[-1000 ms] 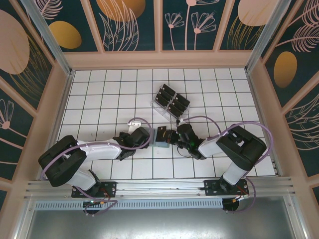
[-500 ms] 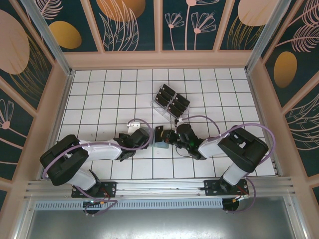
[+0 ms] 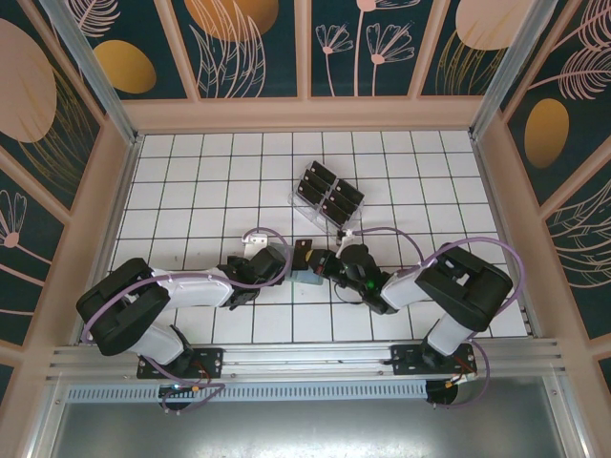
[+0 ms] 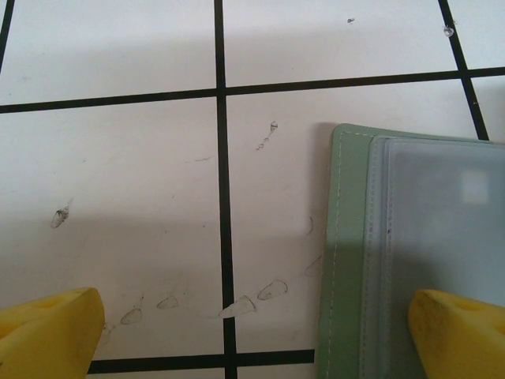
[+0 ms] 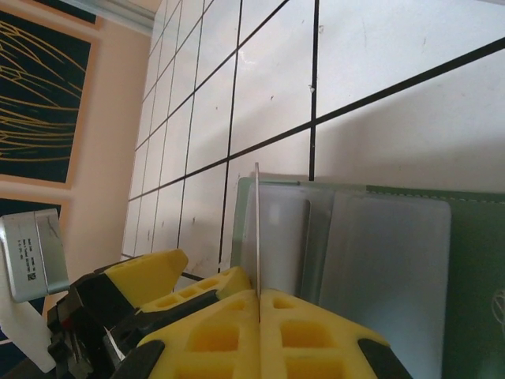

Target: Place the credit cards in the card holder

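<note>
The card holder (image 3: 307, 279) lies open on the tiled floor, grey-green with clear pockets (image 5: 379, 260). My right gripper (image 5: 259, 296) is shut on one black credit card (image 5: 257, 225), seen edge-on and upright over the holder's left pocket; from above the card (image 3: 303, 254) sits just over the holder. My left gripper (image 4: 252, 339) is open wide across the card holder's (image 4: 347, 237) edge, one yellow fingertip (image 4: 461, 332) over the clear pocket, the other over bare tile. From above, the left gripper (image 3: 288, 268) and right gripper (image 3: 319, 264) face each other across the holder.
A clear slotted rack (image 3: 327, 194) holding several more black cards stands two tiles behind the grippers. The left gripper's yellow fingers (image 5: 150, 272) sit close to the left of the held card. Walls enclose the tiled floor on three sides.
The right gripper has edged left with the card, bringing it over the holder. The left gripper has stayed open in place.
</note>
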